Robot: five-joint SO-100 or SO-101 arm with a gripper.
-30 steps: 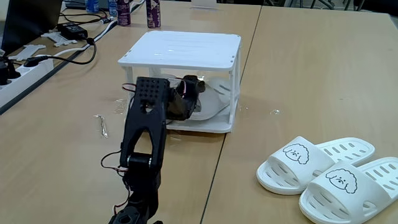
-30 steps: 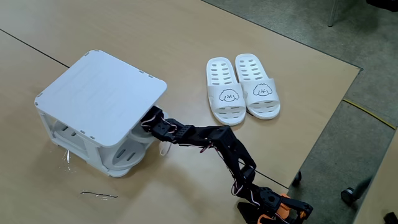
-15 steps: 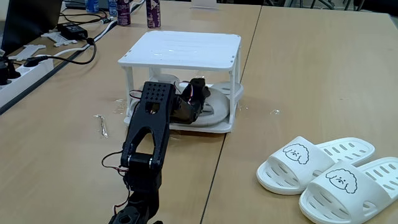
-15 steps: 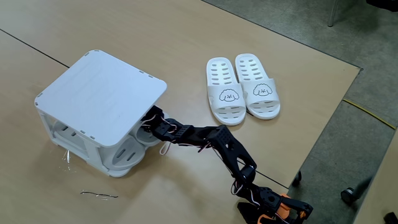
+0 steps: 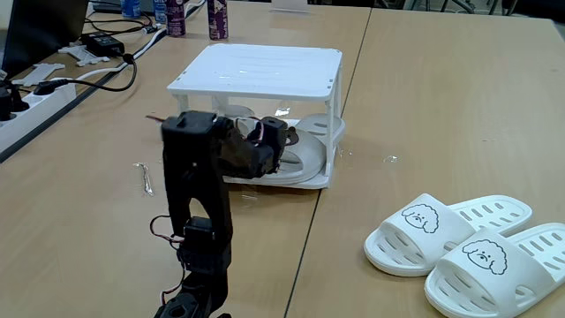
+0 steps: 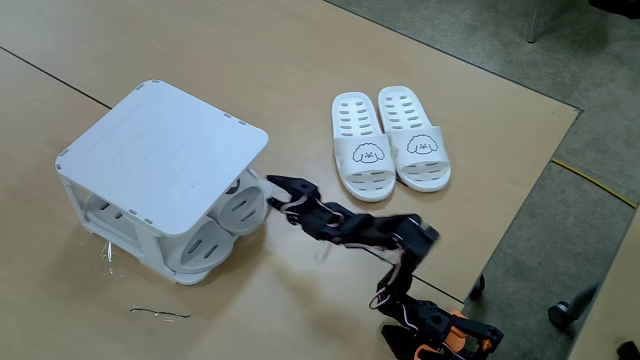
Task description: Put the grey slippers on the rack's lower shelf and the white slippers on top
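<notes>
The grey slippers (image 6: 225,225) lie on the lower shelf (image 5: 315,176). The white slippers (image 6: 390,141) rest near the counter's far edge: probably light, flexible rubber; grip a strap edge. The tool (image 6: 277,183) is open, empty.

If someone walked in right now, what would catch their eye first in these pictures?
Probably the black arm, its open gripper just outside the white rack with nothing between the fingers. Next, the grey slippers on the lower shelf, heels poking out. Then the white slippers, side by side on the wooden table.
</notes>
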